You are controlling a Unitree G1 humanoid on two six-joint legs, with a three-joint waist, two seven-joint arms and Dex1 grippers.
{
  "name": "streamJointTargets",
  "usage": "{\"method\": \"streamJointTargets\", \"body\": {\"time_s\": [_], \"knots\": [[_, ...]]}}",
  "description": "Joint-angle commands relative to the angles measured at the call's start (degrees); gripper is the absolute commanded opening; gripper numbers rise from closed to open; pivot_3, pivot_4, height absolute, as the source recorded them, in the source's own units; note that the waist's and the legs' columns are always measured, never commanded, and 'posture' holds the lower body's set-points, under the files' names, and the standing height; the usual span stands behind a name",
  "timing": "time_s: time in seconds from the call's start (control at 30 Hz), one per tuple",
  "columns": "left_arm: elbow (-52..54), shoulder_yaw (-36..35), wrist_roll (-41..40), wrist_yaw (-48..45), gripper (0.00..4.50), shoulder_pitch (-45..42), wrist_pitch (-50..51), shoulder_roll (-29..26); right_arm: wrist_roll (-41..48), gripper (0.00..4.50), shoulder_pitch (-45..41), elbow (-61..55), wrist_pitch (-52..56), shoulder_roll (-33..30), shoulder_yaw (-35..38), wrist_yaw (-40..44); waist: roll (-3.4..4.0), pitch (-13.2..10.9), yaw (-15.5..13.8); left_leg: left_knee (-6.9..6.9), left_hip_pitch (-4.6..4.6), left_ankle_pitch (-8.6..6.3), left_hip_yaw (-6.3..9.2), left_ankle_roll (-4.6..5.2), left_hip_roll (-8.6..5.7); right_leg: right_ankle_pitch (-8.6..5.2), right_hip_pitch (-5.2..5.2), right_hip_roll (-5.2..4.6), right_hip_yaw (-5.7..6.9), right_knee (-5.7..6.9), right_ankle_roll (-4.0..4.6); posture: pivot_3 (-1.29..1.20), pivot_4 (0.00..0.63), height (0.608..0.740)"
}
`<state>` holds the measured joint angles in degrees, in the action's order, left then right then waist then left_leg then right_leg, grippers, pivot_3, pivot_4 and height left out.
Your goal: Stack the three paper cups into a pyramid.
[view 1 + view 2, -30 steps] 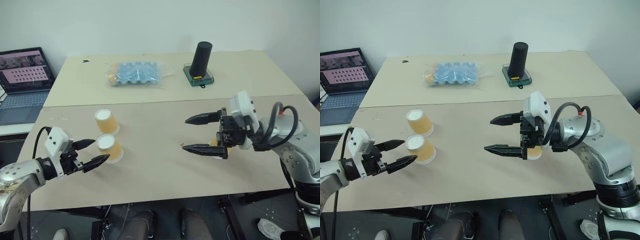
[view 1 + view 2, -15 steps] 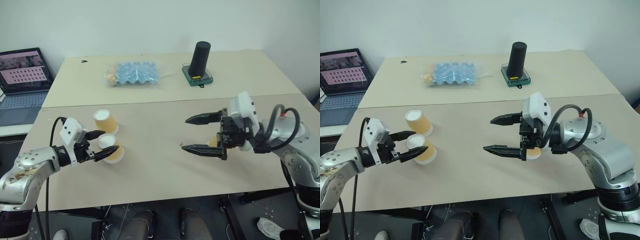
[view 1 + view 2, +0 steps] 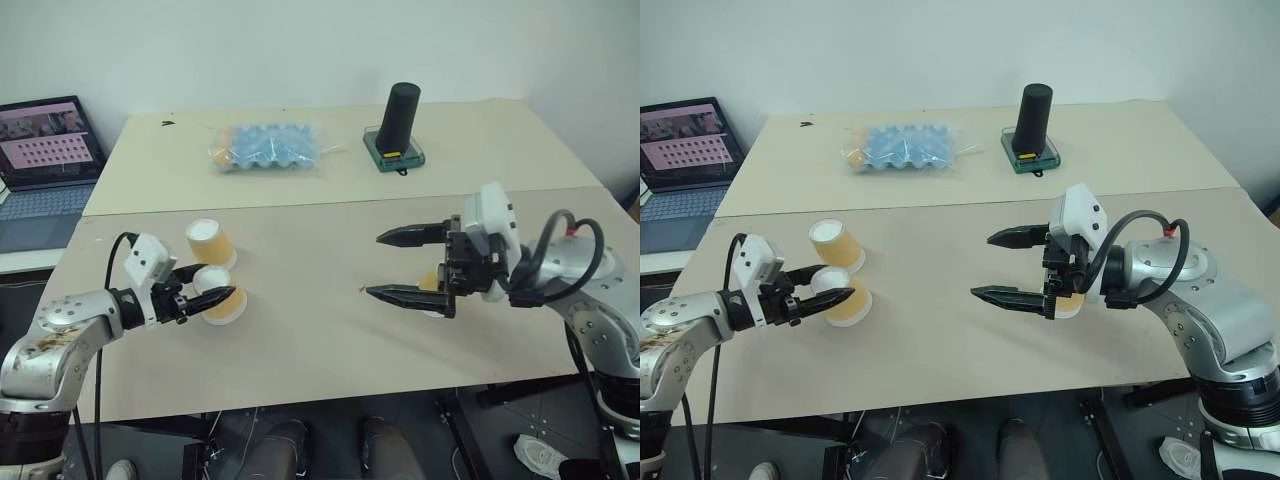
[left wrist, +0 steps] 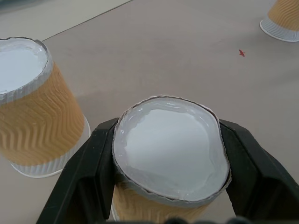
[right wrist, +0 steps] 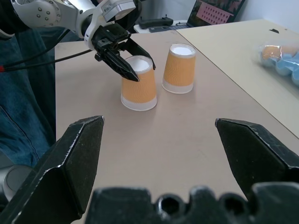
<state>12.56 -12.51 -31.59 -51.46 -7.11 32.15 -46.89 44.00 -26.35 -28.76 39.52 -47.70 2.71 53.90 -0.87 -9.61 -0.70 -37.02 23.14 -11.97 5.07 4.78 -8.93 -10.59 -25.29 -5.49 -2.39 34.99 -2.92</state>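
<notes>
Three tan-orange paper cups stand upside down on the near table. My left gripper (image 3: 219, 282) is shut on the near left paper cup (image 3: 222, 306), with a black finger (image 4: 88, 172) pressed against each side just under its white base. A second cup (image 3: 212, 243) stands just behind it, a small gap between them. The third cup (image 4: 282, 18) sits to the right, mostly hidden behind my right gripper (image 3: 373, 265). That gripper hovers above the table with its fingers wide open and nothing between them, pointing left toward the other two cups.
On the far table lie a blue egg tray (image 3: 268, 146) in clear plastic and a tall black cylinder (image 3: 402, 117) on a green base. A laptop (image 3: 45, 150) stands open at the far left. A seam (image 3: 340, 203) divides the two tabletops.
My left gripper moved forward around the near left cup and closed on it. The right gripper stayed open in place.
</notes>
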Motion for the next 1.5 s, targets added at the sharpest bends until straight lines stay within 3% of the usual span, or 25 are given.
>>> {"method": "streamJointTargets", "body": {"time_s": [0.03, 0.27, 0.57, 0.93, 1.3, 1.37, 1.43, 1.47, 1.5], "knots": [[0.6, 2.0, 0.5, -1.5, 2.57, -4.2, -1.7, 0.4, -0.5, 4.5, 0.3, -1.7, -0.8, -0.4, 2.0, -0.9, 0.0, 0.0, 0.0, 0.0, 0.0, 0.0, 0.0, 0.0, 0.0, 0.0, 0.0, 0.0, 0.0, 0.01, 0.0, 0.0, 0.15, 0.74], [-3.2, 13.0, 1.0, -5.9, 2.57, -19.8, -1.3, 7.2, -1.1, 4.5, 1.6, -2.7, -0.6, -1.2, 4.2, -3.2, -0.03, 0.0, -0.9, -0.17, 0.01, 0.0, 0.01, 0.01, -0.1, 0.03, 0.09, -0.02, 0.08, 0.01, -0.05, 0.0, 0.15, 0.74], [-21.4, 25.3, 8.4, -15.1, 2.57, -34.7, -9.8, 19.2, -1.0, 4.5, 4.9, -5.2, 0.2, -3.1, 10.1, -7.6, -0.05, 0.0, -0.4, -0.26, 0.09, 0.02, 0.01, 0.02, -0.07, 0.03, 0.04, -0.02, 0.03, 0.02, -0.05, 0.0, 0.15, 0.74], [-47.3, 27.9, 15.8, -18.6, 2.57, -46.7, -22.2, 34.6, 0.9, 4.5, 10.9, -11.8, 1.9, -3.1, 15.2, -14.3, -0.08, 0.0, -0.6, -0.77, 0.35, -0.11, 0.02, 0.24, -0.11, 0.12, 0.07, -0.04, 0.05, 0.03, -0.22, 0.0, 0.15, 0.74], [-56.7, 27.9, 21.3, -20.7, 2.57, -49.7, -27.8, 38.0, 3.2, 4.5, 13.7, -14.8, 2.8, -3.5, 17.9, -17.9, -0.09, 0.0, -0.6, -0.84, 0.34, -0.11, 0.02, 0.27, -0.13, 0.16, 0.14, -0.06, 0.05, 0.05, -0.28, 0.0, 0.15, 0.74], [-57.3, 27.8, 22.0, -20.7, 3.54, -49.8, -28.5, 38.1, 3.4, 4.5, 13.7, -14.8, 2.8, -3.5, 17.9, -18.2, -0.1, 0.0, -0.6, -0.85, 0.34, -0.11, 0.01, 0.28, -0.14, 0.17, 0.14, -0.05, 0.04, 0.05, -0.31, 0.0, 0.15, 0.74], [-57.6, 27.5, 22.2, -21.0, 3.94, -49.9, -28.7, 38.1, 3.4, 4.5, 13.6, -14.8, 2.7, -3.5, 17.8, -18.4, -0.1, 0.0, -0.5, -0.85, 0.32, -0.11, 0.02, 0.28, -0.13, 0.17, 0.15, -0.04, 0.04, 0.06, -0.31, 0.0, 0.15, 0.74], [-57.7, 27.2, 22.3, -21.0, 4.39, -50.0, -28.8, 38.2, 3.4, 4.5, 13.5, -14.7, 2.7, -3.4, 17.6, -18.5, -0.1, 0.0, -0.5, -0.86, 0.34, -0.1, 0.02, 0.28, -0.13, 0.17, 0.13, -0.04, 0.04, 0.07, -0.31, 0.0, 0.15, 0.74], [-57.6, 27.0, 22.5, -21.0, 4.45, -50.1, -29.0, 38.2, 3.2, 4.5, 13.4, -14.6, 2.6, -3.4, 17.4, -18.5, -0.1, 0.0, -0.5, -0.85, 0.34, -0.1, 0.02, 0.29, -0.13, 0.17, 0.12, -0.04, 0.04, 0.07, -0.31, 0.0, 0.15, 0.74]]}}
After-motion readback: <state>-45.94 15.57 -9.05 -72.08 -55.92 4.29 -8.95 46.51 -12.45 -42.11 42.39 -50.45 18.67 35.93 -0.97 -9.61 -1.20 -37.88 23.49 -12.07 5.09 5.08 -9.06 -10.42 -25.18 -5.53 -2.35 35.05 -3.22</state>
